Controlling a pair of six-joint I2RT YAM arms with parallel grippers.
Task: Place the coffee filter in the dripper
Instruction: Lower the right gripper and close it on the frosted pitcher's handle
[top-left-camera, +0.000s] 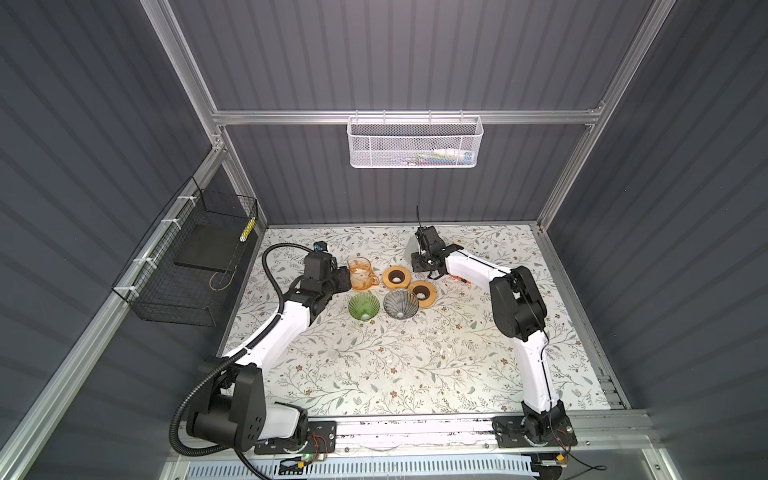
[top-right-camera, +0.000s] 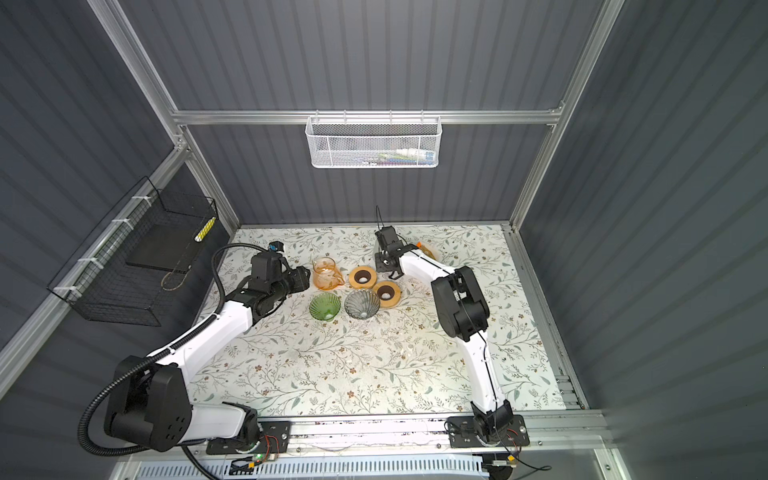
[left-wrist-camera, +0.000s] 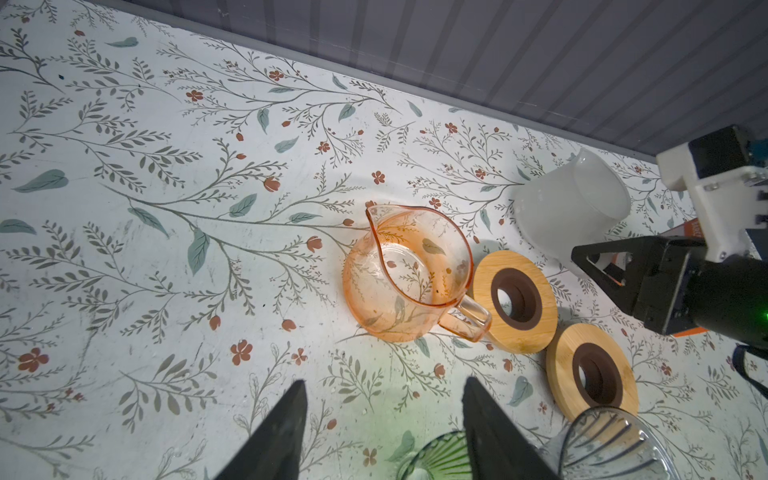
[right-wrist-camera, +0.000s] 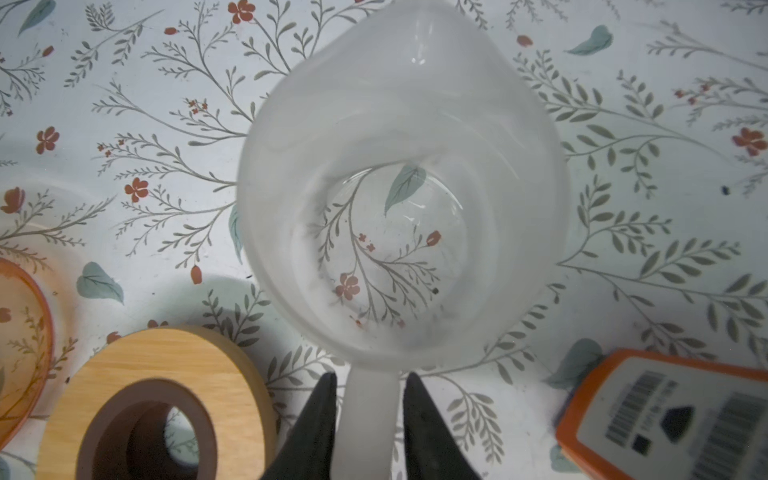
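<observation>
Right tool (right-wrist-camera: 370, 376) is closest to its wrist camera, its two black fingers (right-wrist-camera: 316, 424) standing on either side of the handle of a frosted white pitcher (right-wrist-camera: 399, 187). A thin strip of table shows between each finger and the handle, so the jaws are still closing, not yet pinching. That pitcher stands upright on the floral table (right-wrist-camera: 124, 104) near the back wall, with an orange-edged box (right-wrist-camera: 665, 415) printed with barcodes just beside it and a wooden ring (right-wrist-camera: 166, 365) near its other side.

Left tool (left-wrist-camera: 384, 380) hangs spread apart with nothing between its fingers, over the table beside the green dripper (top-left-camera: 364, 306). In both top views the green dripper and a grey glass dripper (top-left-camera: 401, 304) stand side by side in the middle of the table, mouths up. A second wooden ring (top-left-camera: 422, 293) lies just behind the grey dripper, just beside the first ring, and an orange glass pitcher (top-left-camera: 360, 272) stands behind the green one. The coffee filter itself I cannot pick out in any view.
</observation>
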